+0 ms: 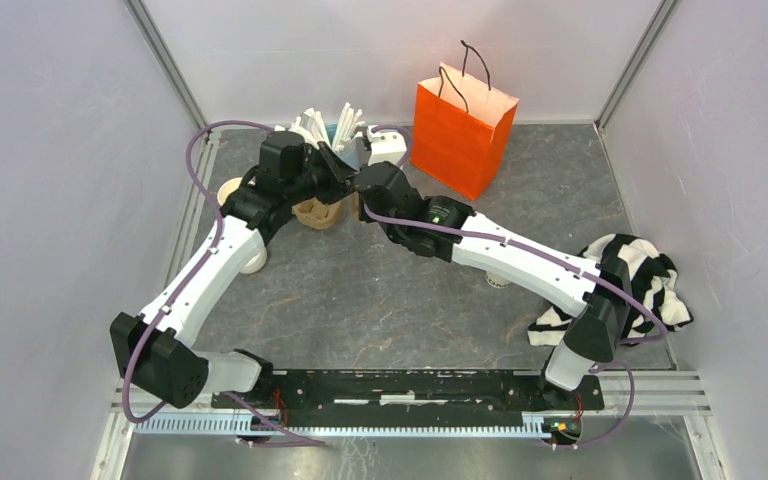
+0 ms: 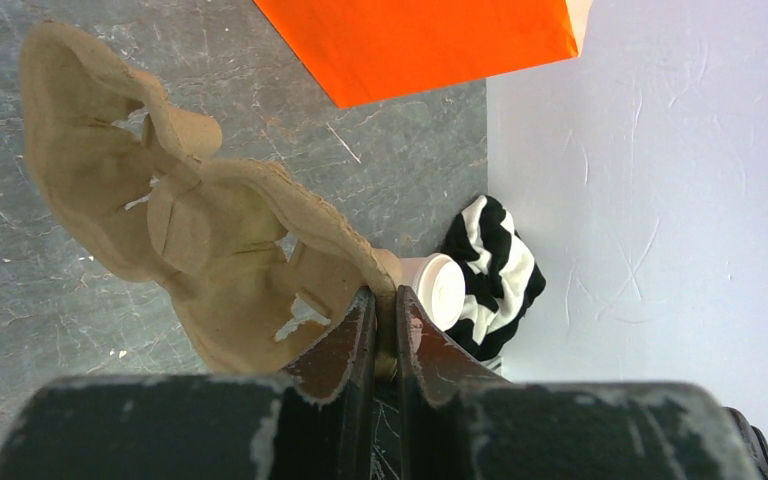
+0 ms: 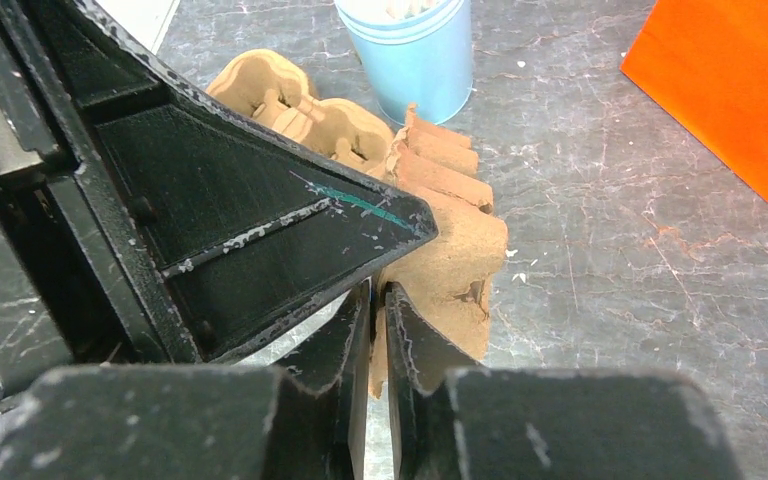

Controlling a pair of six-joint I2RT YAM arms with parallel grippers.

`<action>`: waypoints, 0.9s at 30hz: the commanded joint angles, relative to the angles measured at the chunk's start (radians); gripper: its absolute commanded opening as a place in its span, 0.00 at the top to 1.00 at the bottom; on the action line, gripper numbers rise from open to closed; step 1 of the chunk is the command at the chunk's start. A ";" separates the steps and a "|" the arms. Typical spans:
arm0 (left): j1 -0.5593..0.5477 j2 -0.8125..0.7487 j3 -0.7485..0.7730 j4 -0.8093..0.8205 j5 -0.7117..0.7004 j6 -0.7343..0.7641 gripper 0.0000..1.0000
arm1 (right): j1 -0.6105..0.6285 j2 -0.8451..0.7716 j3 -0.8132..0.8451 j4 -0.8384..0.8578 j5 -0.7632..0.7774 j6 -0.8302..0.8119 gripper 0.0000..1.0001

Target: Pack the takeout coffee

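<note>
Since the left gripper (image 2: 385,312) and the right gripper (image 3: 378,315) each have their jaws pressed together on a thin rim edge of the same pulp cup carrier (image 2: 210,230), any pull in differing directions could tear the soft rim or twist it out of one pinch. The takeout coffee (image 2: 440,288) sits on the table just beside the striped cloth (image 2: 505,265), well apart from the carrier. It lies under the right forearm in the top view, so a low swing of that arm could tip it

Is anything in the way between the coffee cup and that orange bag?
Yes. Seen from above, the right arm stretches right over the lidded cup, lying across its path to the orange bag.
</note>
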 commanded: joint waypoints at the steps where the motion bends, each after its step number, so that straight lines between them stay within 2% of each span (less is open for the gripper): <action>1: -0.005 -0.003 0.043 0.021 0.006 -0.028 0.84 | 0.001 -0.012 -0.012 0.065 0.069 -0.011 0.86; 5: -0.005 -0.003 0.044 0.014 -0.001 -0.025 0.84 | 0.001 -0.005 -0.021 0.079 0.050 -0.028 0.79; 8: -0.005 -0.002 0.043 0.013 -0.002 -0.025 0.84 | 0.000 0.003 -0.023 0.078 0.046 -0.033 0.79; 11: -0.005 -0.003 0.042 0.012 -0.004 -0.025 0.84 | 0.000 0.008 -0.022 0.083 0.046 -0.040 0.86; 14: -0.005 -0.007 0.044 0.006 -0.011 -0.024 0.84 | 0.001 0.007 -0.019 0.079 0.053 -0.049 0.88; 16: -0.005 -0.009 0.046 0.005 -0.013 -0.025 0.84 | 0.002 -0.001 -0.027 0.078 0.054 -0.055 1.00; 18: -0.006 -0.010 0.048 0.006 -0.010 -0.027 0.83 | 0.000 -0.012 -0.038 0.079 0.049 -0.065 1.00; 20: -0.005 -0.014 0.053 0.005 -0.010 -0.028 0.74 | 0.002 -0.029 -0.042 0.085 0.034 -0.085 1.00; 24: -0.005 -0.030 0.079 -0.013 -0.006 -0.011 0.43 | -0.003 -0.101 -0.096 0.109 -0.002 -0.120 1.00; 27: -0.005 -0.042 0.129 -0.068 -0.011 0.037 0.25 | -0.028 -0.190 -0.180 0.134 -0.052 -0.140 1.00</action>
